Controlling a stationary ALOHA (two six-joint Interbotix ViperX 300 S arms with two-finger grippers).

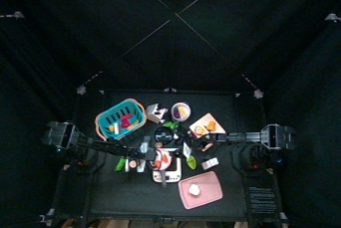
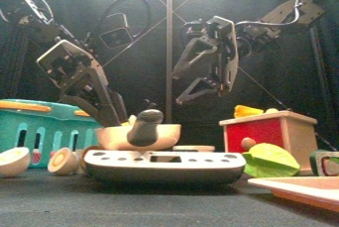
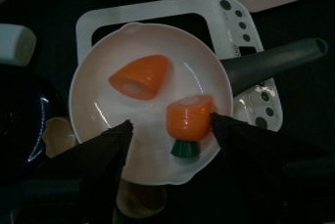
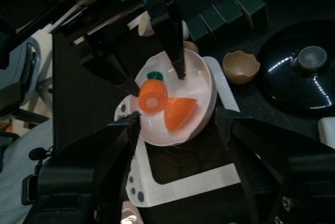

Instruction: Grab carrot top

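Note:
A cream pan (image 3: 112,111) with a grey handle (image 3: 281,56) rests on a white toy stove. Two carrot pieces lie in the pan. The carrot top (image 3: 190,120) is orange with a green end, and a plain orange piece (image 3: 141,74) lies beside it. My left gripper (image 3: 177,167) is open just above the pan, with a jaw on either side of the carrot top, not touching it. My right gripper (image 4: 183,169) is open and empty, higher over the same pan (image 4: 197,76). The right wrist view shows the carrot top (image 4: 153,91) below the left arm's fingers (image 4: 167,27).
A teal basket (image 2: 34,122) stands at the left. A red and wooden box (image 2: 269,130) and a green piece (image 2: 272,160) are at the right. A black pot lid (image 4: 299,62) and a brown half shell (image 4: 240,66) lie beside the toy stove. A pink plate (image 1: 200,190) lies at the front.

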